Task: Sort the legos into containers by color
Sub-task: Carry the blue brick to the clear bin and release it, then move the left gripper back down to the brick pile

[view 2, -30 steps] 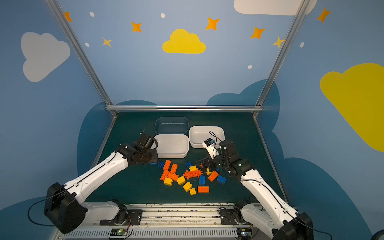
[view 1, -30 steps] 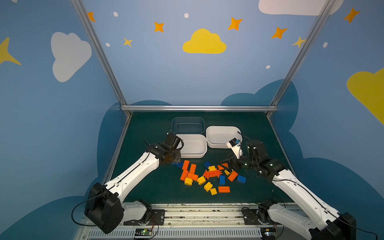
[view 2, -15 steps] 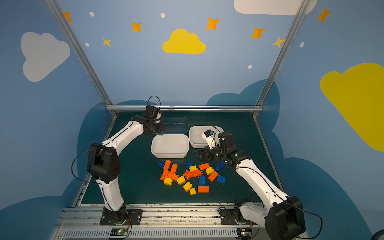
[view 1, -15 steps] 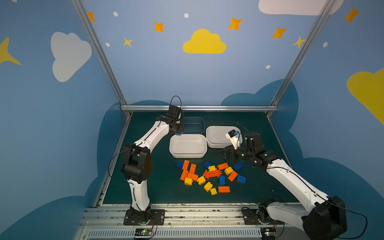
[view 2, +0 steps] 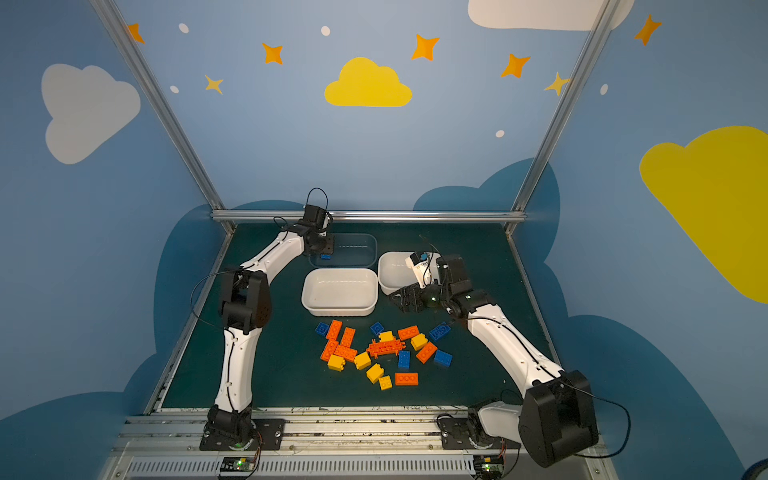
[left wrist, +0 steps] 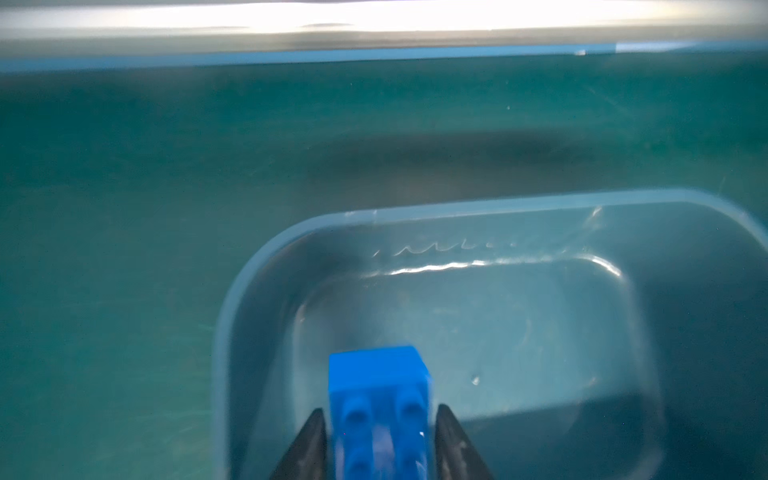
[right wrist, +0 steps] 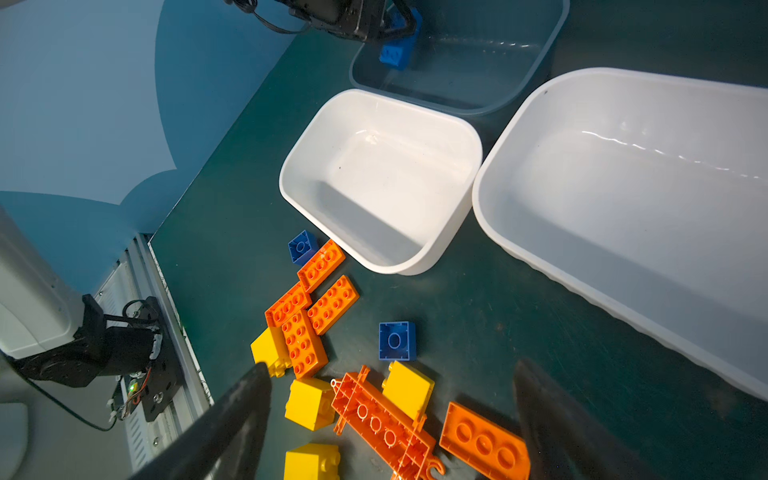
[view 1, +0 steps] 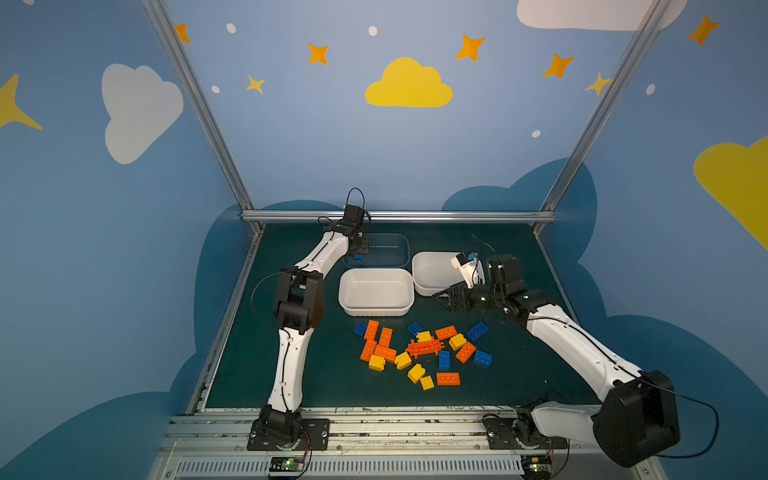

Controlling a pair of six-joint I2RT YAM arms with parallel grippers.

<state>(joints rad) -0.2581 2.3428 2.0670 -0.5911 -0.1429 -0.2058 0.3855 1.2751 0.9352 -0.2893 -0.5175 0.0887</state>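
Orange, yellow and blue legos (view 1: 422, 353) lie in a loose pile on the green mat in both top views, with the orange lattice piece (view 1: 424, 347) in the middle. My left gripper (view 1: 358, 249) hangs over the near-left corner of the transparent tub (view 1: 405, 253). A blue brick (left wrist: 378, 386) sits between its fingers, which stand slightly off the brick's sides. From the right wrist view the same blue brick (right wrist: 395, 54) hangs low inside the transparent tub (right wrist: 498, 62). My right gripper (view 1: 442, 300) is open wide and empty, above the mat beside the right white tub (view 1: 432, 270).
The middle white tub (view 1: 374, 311) stands just behind the pile, and both white tubs are empty. A metal rail (view 1: 395, 216) bounds the mat at the back, close behind the transparent tub. Blue walls close both sides.
My left arm swung from beside the pile back to the transparent tub with the blue brick, and its jaws have parted slightly. My right gripper drew back from the pile toward the right white tub.
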